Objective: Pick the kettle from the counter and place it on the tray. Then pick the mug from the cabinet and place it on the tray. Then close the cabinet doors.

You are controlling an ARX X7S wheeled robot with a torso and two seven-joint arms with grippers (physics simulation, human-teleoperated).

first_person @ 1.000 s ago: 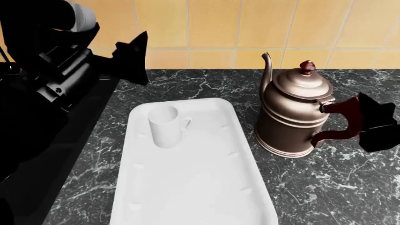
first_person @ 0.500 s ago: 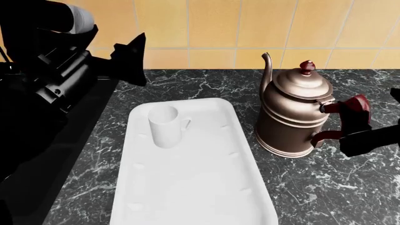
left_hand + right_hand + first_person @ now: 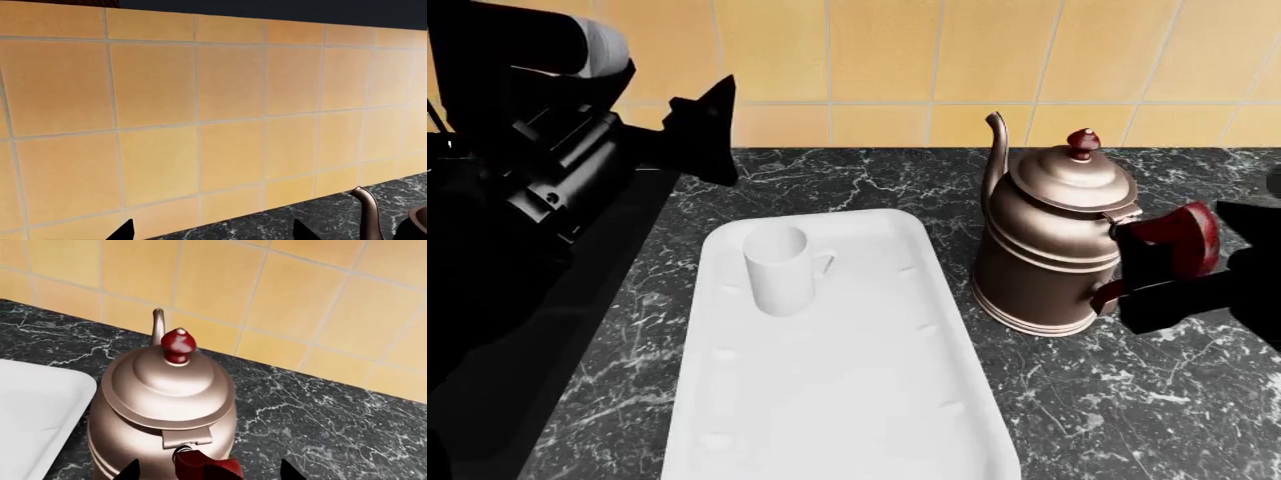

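Kettle (image 3: 1054, 250) stands upright on the black marble counter (image 3: 1174, 400), just off the tray (image 3: 841, 400) at the tray's 3 o'clock, a narrow strip of counter showing between its base and the tray's rim. Its spout points toward 10 o'clock; its red handle (image 3: 1161, 250) faces 3 o'clock. Right gripper (image 3: 1174, 265) sits at that handle, its two fingertips spread apart on either side of the red grip in the right wrist view, not visibly pressing it. Mug (image 3: 781, 268) stands upright inside the tray near its far end, handle toward 3 o'clock; the near half of the tray lies bare. Left gripper (image 3: 701, 130) hangs above the counter's far left corner, at 10 o'clock from the mug and well apart from it, fingertips parted and holding nothing. Open counter runs behind the tray up to the wall and in front of the kettle toward 6 o'clock.
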